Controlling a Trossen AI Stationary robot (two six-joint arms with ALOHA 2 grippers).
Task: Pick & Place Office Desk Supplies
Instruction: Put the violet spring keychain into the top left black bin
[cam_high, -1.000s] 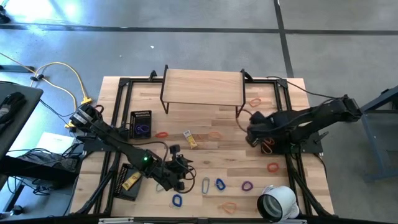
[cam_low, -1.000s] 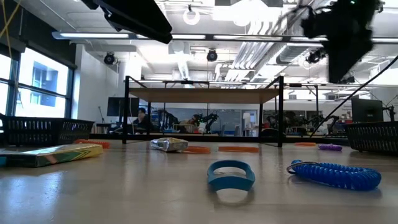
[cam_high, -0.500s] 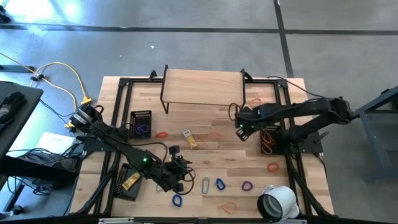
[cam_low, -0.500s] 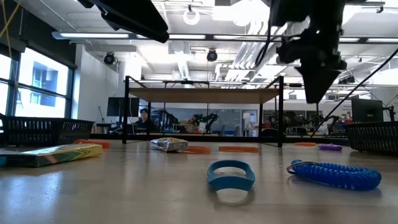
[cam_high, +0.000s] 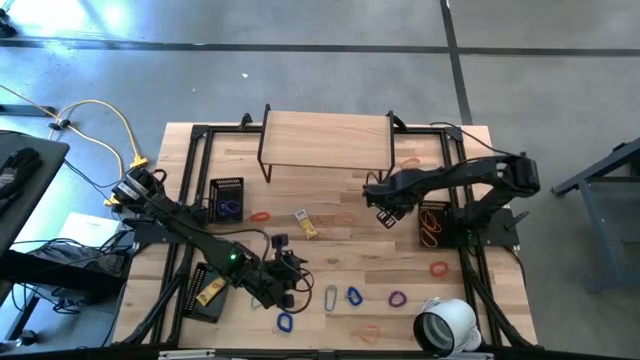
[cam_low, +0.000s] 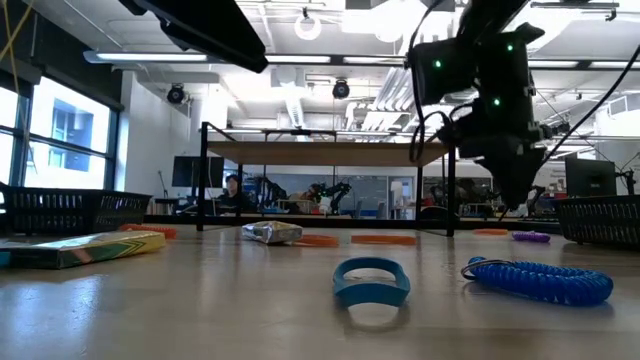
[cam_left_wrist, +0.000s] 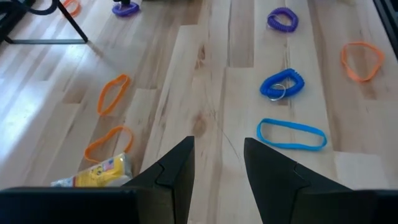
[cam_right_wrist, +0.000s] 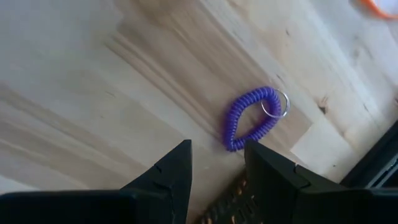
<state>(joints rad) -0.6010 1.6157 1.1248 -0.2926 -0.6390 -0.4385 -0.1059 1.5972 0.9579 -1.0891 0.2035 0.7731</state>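
The right hand (cam_high: 384, 203) hangs above the table (cam_high: 330, 255) near its center, at about 1 o'clock, fingers parted by a narrow gap and holding nothing. The left hand (cam_high: 290, 280) waits raised near 7 o'clock, likewise narrowly parted and empty. Scattered supplies lie toward 6 o'clock: a blue band (cam_high: 284, 322), blue coil (cam_high: 353, 296), purple coil (cam_high: 397, 298), light-blue band (cam_high: 331, 297).
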